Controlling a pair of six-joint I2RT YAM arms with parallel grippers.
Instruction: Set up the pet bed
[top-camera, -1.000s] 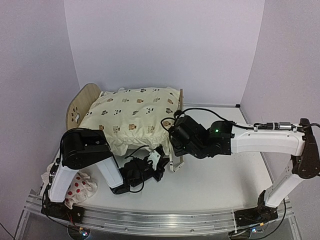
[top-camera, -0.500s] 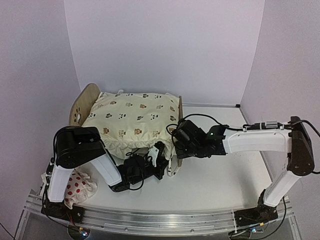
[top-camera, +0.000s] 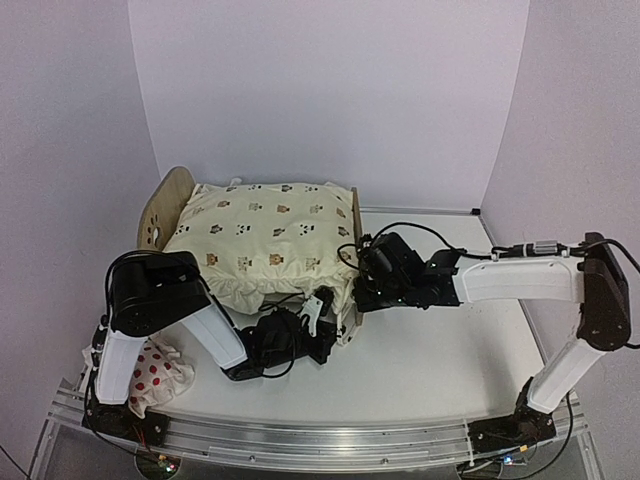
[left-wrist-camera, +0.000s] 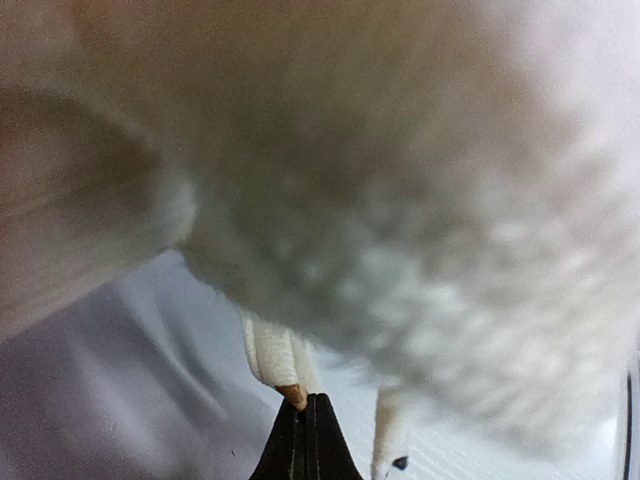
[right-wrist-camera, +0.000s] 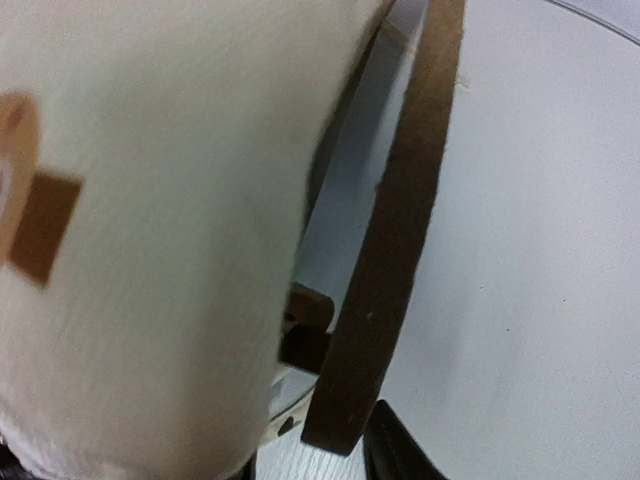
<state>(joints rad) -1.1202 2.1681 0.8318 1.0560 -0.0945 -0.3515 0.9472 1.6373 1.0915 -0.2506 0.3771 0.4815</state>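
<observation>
Pale lilac walls (top-camera: 330, 90) close in the back and both sides. The white table (top-camera: 440, 350) runs between them, with a metal rail (top-camera: 320, 436) along its near edge.

The bed (top-camera: 163, 212) stands at the table's back left. It lies left of the right gripper (top-camera: 357, 288) and beyond the left gripper (top-camera: 322, 312). The cushion (top-camera: 265, 235) covers it, and the cushion's near hem sags just above the left jaws. The pillow (top-camera: 160, 375) lies well to the left of the left jaws, beside that arm's base.

The right jaws stand apart and released, astride the footboard (right-wrist-camera: 385, 250). One finger (right-wrist-camera: 390, 452) is just outside the board, and the cushion (right-wrist-camera: 150, 250) bulges on the board's other side.

The left jaws (left-wrist-camera: 306, 425) are clenched. A cream tie (left-wrist-camera: 270, 352) hangs from the cushion (left-wrist-camera: 400, 200) with its end right at their tips. Whether it is nipped between them cannot be told.

A second ago the cushion was heaped higher and reached nearer the back wall. It now lies flatter and a little closer to the arms. The footboard (top-camera: 351, 262) has drawn slightly left. The right arm (top-camera: 510, 285) has dropped, its forearm now low and level. Its jaws have moved down to the board's near end, and they are wider than before. The left jaws are clenched as before, having shifted only slightly. The pillow has not moved.
</observation>
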